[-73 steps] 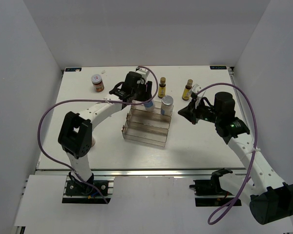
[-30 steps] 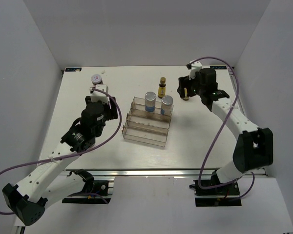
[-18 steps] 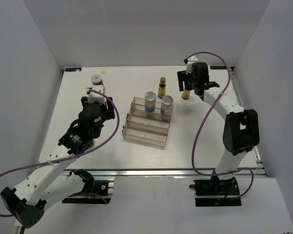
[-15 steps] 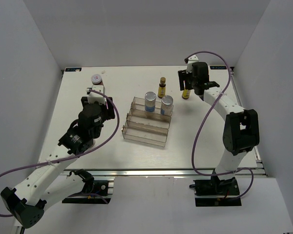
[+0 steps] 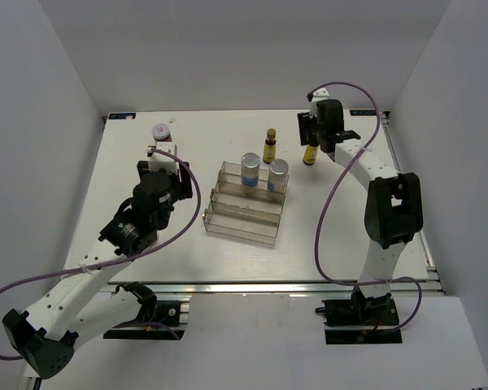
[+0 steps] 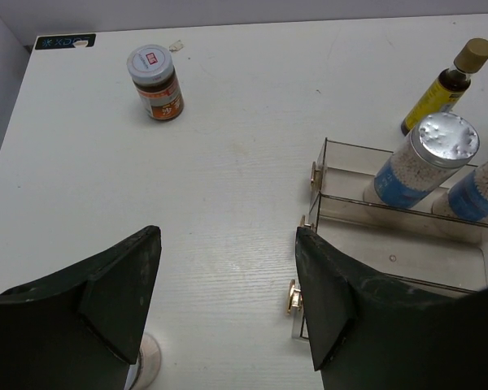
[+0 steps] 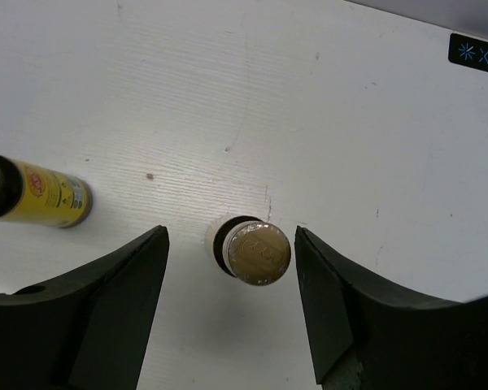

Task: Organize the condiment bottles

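Both claws apart: right claw (image 7: 230, 240) straddling an amber bottle (image 7: 260, 253) at the upper right of the tabletop (image 5: 342, 219), left claw (image 6: 226, 237) empty over bare tabletop at the left.

From the right wrist, only the gold cap and dark shoulder of that amber bottle on show, with a gap on either side and no contact visible. Second amber bottle (image 7: 37, 192) cut off at the left edge there; overhead, upright and just behind the rack (image 5: 242, 221). On the rack's rear step, one white bottle (image 6: 427, 158) whole, the other white bottle (image 6: 481, 191) cut by the right edge of the left-wrist view. One red-labelled jar (image 6: 156, 83) alone at the upper left, well apart from the rack. Under the left finger at the bottom edge, a pale round rim (image 6: 149, 367), too little on show to name.
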You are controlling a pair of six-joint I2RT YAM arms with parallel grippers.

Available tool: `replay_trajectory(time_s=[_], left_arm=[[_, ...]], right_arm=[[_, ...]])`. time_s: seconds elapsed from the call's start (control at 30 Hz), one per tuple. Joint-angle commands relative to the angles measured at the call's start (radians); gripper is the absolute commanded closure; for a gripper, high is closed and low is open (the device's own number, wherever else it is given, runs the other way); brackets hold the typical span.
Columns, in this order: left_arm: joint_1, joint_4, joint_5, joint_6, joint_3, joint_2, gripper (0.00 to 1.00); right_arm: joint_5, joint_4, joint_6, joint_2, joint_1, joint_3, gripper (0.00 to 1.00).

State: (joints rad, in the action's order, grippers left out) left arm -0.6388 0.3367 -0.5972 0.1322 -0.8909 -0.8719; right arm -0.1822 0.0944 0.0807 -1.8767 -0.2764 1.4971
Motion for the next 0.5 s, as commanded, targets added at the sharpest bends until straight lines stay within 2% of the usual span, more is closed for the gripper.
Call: replay_trajectory(time_s=[0.0, 0.47], left_arm=[[-0.001, -0.002, -0.010, -0.009, 0.012, 0.001, 0.23], [0.001, 0.001, -0.021, -0.013, 0.013, -0.009, 0.23]], right_arm=[[-0.014, -0.013, -0.024, -0.035, 0.022, 0.067, 0.32], [0.078, -0.010, -0.050, -0.062, 0.065, 0.072, 0.55]])
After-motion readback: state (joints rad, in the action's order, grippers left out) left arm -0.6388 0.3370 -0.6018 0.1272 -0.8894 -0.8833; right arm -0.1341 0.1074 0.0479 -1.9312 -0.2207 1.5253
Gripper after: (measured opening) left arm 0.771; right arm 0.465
